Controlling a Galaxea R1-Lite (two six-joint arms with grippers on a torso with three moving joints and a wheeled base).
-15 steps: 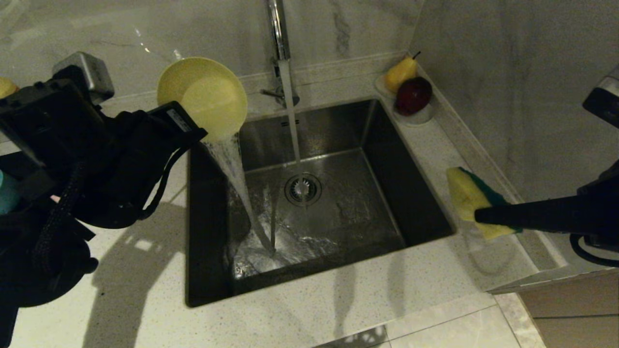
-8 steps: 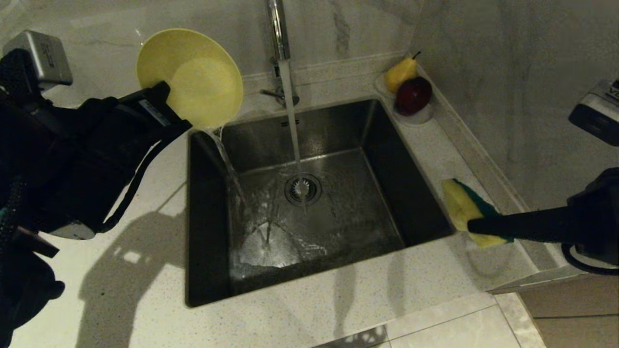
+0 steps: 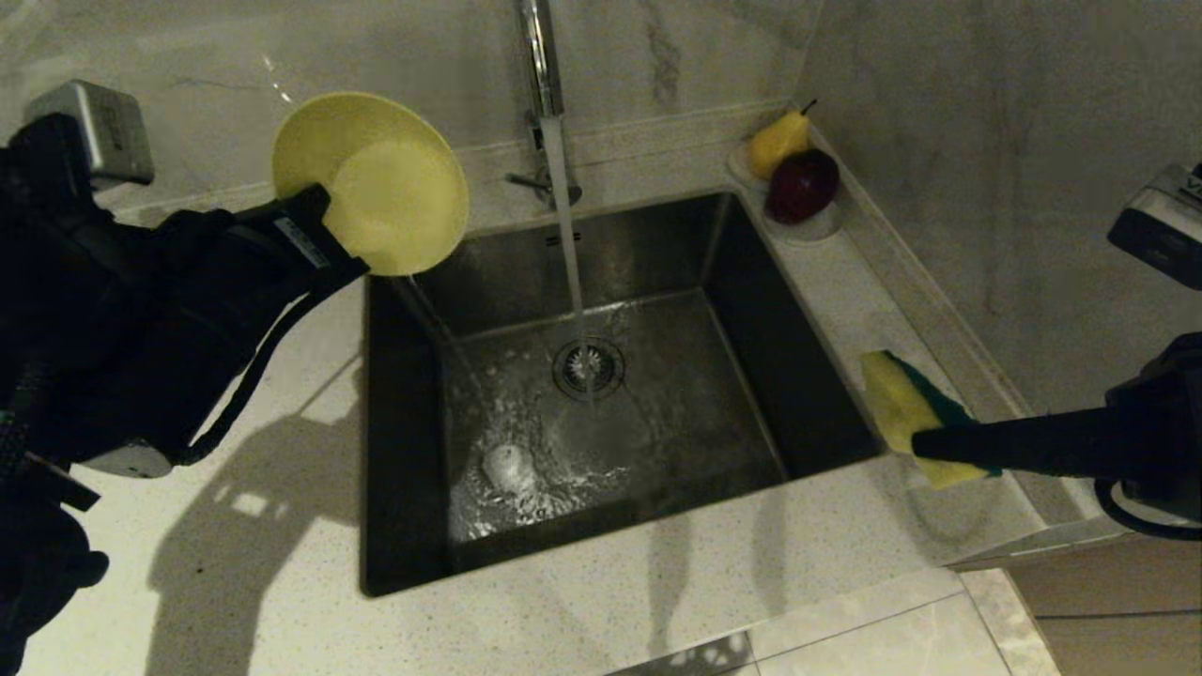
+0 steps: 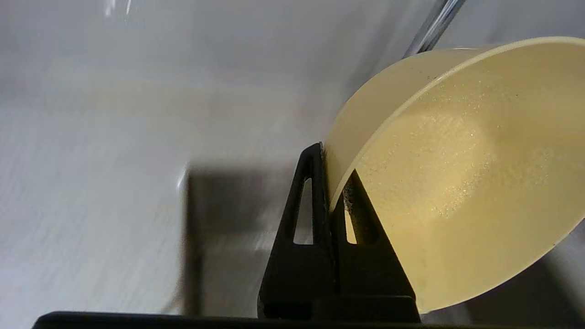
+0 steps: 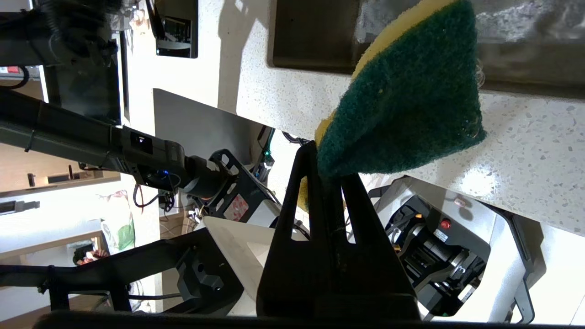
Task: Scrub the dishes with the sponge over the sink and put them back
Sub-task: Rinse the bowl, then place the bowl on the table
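Observation:
My left gripper [image 3: 324,225] [image 4: 336,178] is shut on the rim of the yellow bowl [image 3: 376,183] [image 4: 457,173]. It holds the bowl tilted on edge above the back left corner of the sink [image 3: 798,376], and a thin trickle falls from the bowl into the basin. The right gripper [image 3: 925,441] [image 5: 327,171] is shut on the yellow and green sponge [image 3: 906,408] [image 5: 406,105], held above the counter just right of the sink. The other dishes are out of view.
The chrome tap [image 3: 540,56] runs water onto the drain strainer [image 3: 589,368]. A white saucer [image 3: 812,227] with a pear and a dark red fruit sits at the back right corner. Marble walls close in behind and to the right.
The left gripper has pulled the bowl up and left, away from the basin, then lowered it slightly. The broad pour has thinned to a trickle. The sponge has shifted only slightly.

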